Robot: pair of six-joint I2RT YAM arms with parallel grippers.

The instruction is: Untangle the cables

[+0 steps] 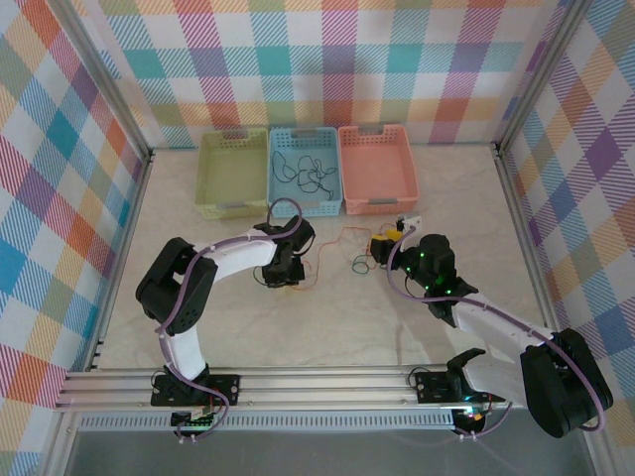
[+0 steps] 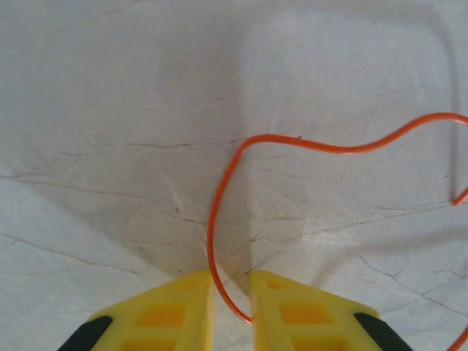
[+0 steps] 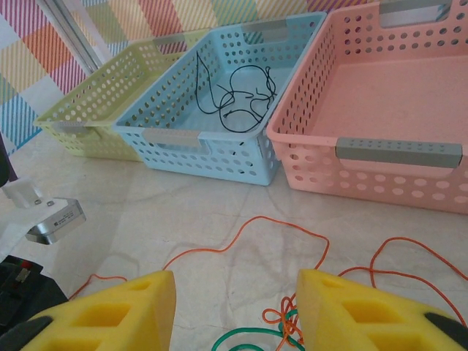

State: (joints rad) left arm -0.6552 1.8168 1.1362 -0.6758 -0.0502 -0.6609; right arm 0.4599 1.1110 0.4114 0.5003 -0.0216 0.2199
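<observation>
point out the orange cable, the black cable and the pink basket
orange cable (image 2: pixel 210 234), left wrist view, on its upright stretch
black cable (image 3: pixel 234 93), right wrist view, on its tangle
pink basket (image 3: pixel 398 152), right wrist view, on the grey handle

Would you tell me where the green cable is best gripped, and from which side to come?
Probably on the green cable's bare arc, left of the orange cable's knot. There it lies flat and alone on the table, so fingers coming down from above, set across the strand, should pinch it without catching orange.
</observation>
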